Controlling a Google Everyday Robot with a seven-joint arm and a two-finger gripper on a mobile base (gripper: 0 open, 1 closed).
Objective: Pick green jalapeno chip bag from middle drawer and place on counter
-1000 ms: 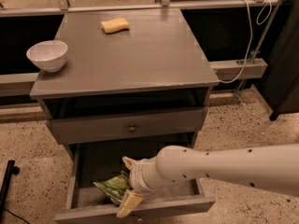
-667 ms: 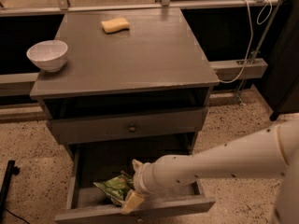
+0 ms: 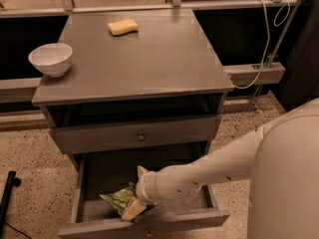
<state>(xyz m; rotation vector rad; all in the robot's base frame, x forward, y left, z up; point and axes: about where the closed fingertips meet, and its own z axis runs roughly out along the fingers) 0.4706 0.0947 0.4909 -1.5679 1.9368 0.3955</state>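
Note:
The green jalapeno chip bag [image 3: 116,199] lies on the floor of the open middle drawer [image 3: 79,193], towards its front left. My gripper [image 3: 137,191] reaches down into the drawer from the right, right beside the bag. It is open: one tan finger [image 3: 142,171] stands above the bag and the other finger [image 3: 132,211] lies against the bag's front right edge. The bag's right part is hidden behind the wrist. The counter [image 3: 149,59] is the grey cabinet top above.
A white bowl [image 3: 50,59] stands at the counter's left edge. A yellow sponge [image 3: 123,27] lies at its back. A closed drawer front with a round knob [image 3: 141,137] sits just above the open drawer. My white arm [image 3: 219,163] crosses the drawer's right side.
The arm now comes in from nearer on the right. The gripper stays at the bag with its fingers spread alike. The bag has not moved.

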